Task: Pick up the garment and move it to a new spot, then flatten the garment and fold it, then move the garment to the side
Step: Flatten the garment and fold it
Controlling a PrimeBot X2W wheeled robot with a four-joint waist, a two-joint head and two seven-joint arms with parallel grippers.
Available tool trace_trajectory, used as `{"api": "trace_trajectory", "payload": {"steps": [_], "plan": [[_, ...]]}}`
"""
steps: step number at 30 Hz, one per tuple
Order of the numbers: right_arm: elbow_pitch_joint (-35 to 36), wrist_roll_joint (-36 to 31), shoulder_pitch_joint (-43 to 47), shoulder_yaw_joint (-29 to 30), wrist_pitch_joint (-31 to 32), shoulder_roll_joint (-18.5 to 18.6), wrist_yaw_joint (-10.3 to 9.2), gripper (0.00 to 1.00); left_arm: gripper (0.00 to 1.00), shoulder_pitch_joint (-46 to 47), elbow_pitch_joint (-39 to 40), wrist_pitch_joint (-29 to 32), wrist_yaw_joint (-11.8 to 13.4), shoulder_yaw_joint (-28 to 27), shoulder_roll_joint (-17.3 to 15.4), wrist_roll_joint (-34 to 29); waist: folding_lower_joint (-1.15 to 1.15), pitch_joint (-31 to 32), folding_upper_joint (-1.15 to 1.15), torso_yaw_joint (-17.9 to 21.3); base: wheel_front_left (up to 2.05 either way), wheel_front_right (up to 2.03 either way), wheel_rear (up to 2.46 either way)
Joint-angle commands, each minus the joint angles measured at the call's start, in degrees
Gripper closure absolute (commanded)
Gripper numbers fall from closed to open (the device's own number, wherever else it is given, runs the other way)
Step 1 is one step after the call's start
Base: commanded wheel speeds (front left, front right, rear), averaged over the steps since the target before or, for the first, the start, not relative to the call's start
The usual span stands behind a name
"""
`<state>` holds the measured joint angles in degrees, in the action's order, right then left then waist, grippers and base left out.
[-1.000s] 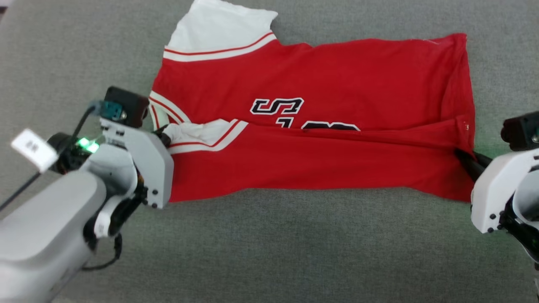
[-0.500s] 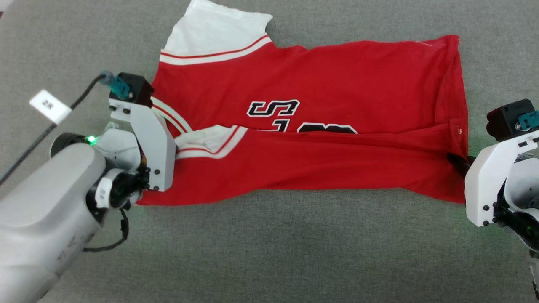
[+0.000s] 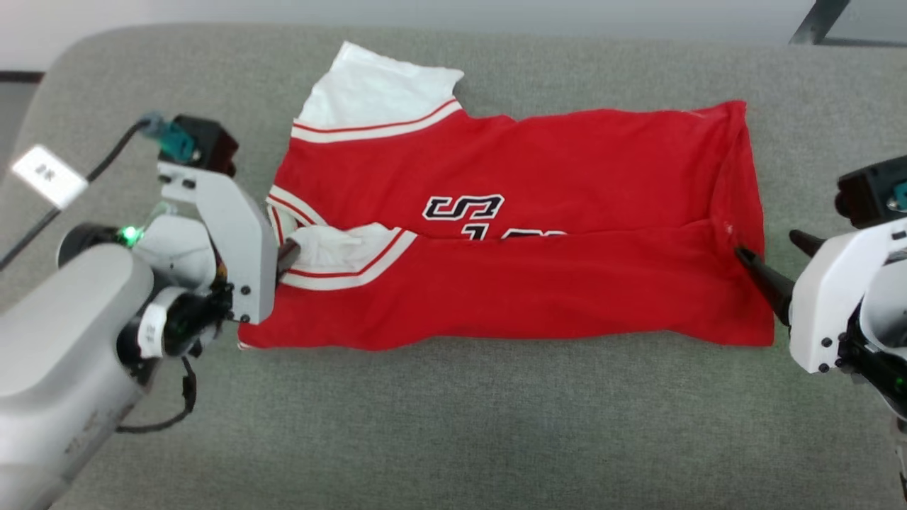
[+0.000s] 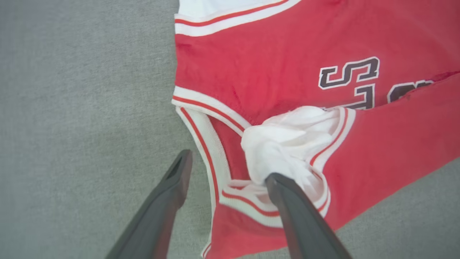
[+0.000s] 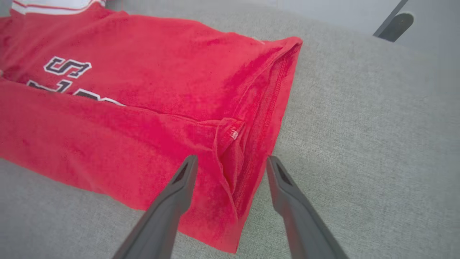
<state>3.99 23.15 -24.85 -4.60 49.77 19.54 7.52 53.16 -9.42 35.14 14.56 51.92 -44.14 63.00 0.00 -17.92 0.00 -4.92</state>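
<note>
Fingers (image 4: 291, 212) of my left gripper (image 4: 229, 172) spread wide, gripping nothing; one tip touches bunched white sleeve (image 4: 284, 144) beside striped collar (image 4: 205, 126). Fingers (image 5: 172, 201) of my right gripper (image 5: 230, 160) also wide, one on each side of hem (image 5: 251, 144), nothing pinched. Red jersey (image 3: 524, 283) lies on grey cloth-covered worktop (image 3: 453, 425), between my two grippers. Its near long edge is folded up over the middle, hiding the lower part of black-and-white lettering (image 3: 464, 207). Other white sleeve (image 3: 375, 92) lies flat at far left.

Grey woven upholstered surface (image 3: 453, 425) is lying under soft, even light; a pale band (image 3: 496, 10) is running beyond its rounded far edge, and a dark slanted strut (image 3: 818, 21) is rising at upper right.
</note>
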Motion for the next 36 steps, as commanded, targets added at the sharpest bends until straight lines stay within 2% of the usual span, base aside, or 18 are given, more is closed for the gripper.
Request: {"api": "trace_trajectory", "payload": {"steps": [1, 4, 11, 16, 20, 26, 29, 30, 34, 36], "plan": [[0.86, -0.45, 1.49, 0.39, -1.28, -0.04, -0.07, 0.00, 0.00, -1.51, 0.06, -1.22, 1.49, -0.60, 0.03, 0.23, 0.00, 1.73, 0.00, -0.17, 0.00, 0.00, 0.00], [2.03, -0.65, 2.89, 0.83, -3.73, -0.27, -0.07, 0.00, 0.00, -3.60, -0.30, -1.68, 1.97, -0.13, -0.09, 0.66, 0.00, 3.02, 0.00, 0.01, 0.00, 0.00, 0.00], [4.76, -0.55, 6.48, 1.74, -8.00, -1.71, -0.07, 0.00, 0.00, -6.37, -1.99, 0.71, 0.53, -0.88, -0.62, 5.23, 0.00, 5.28, 0.00, 1.39, 0.00, 0.00, 0.00], [5.87, -0.44, 8.96, 3.26, -8.14, -2.66, -0.07, 0.00, 0.00, -5.45, -3.72, 4.74, -1.12, -1.04, -1.45, 8.02, 0.00, 6.03, 0.00, 2.29, 0.00, 0.00, 0.00], [6.57, -0.69, 10.08, 4.01, -7.64, -3.23, -0.07, 0.00, 0.00, -3.31, -5.11, 8.50, -3.43, -0.05, -2.57, 7.76, 0.00, 6.12, 0.00, 3.04, 0.00, 0.00, 0.00], [7.93, -0.49, 10.40, 4.01, -7.88, -3.58, -0.07, 0.00, 0.00, -1.01, -6.21, 12.22, -3.32, 0.07, -3.22, 8.34, 0.00, 6.32, 0.00, 3.87, 0.00, 0.00, 0.00], [9.44, -0.45, 10.61, 4.18, -9.12, -3.80, -0.07, 0.00, 0.00, -0.55, -5.25, 12.23, -2.78, -0.70, -3.69, 8.81, 0.00, 6.64, 0.00, 4.17, 0.00, 0.00, 0.00], [10.12, -0.65, 10.81, 3.88, -9.78, -3.41, -0.07, 0.00, 0.00, -0.60, -4.42, 11.87, -3.51, -0.64, -3.92, 8.51, 0.00, 6.75, 0.00, 4.20, 0.00, 0.00, 0.00], [12.72, -1.22, 11.83, 3.88, -13.59, -3.25, -0.07, 0.00, 0.00, -2.22, -1.40, 8.23, -3.54, -1.66, -4.80, 7.80, 0.00, 7.41, 0.00, 4.33, 0.00, 0.00, 0.00], [13.66, -1.55, 12.62, 4.44, -15.89, -3.61, -0.07, 0.00, 0.00, -3.78, 0.18, 6.69, -2.36, -2.07, -5.57, 7.87, 0.00, 7.93, 0.00, 4.30, 0.00, 0.00, 0.00]]}}
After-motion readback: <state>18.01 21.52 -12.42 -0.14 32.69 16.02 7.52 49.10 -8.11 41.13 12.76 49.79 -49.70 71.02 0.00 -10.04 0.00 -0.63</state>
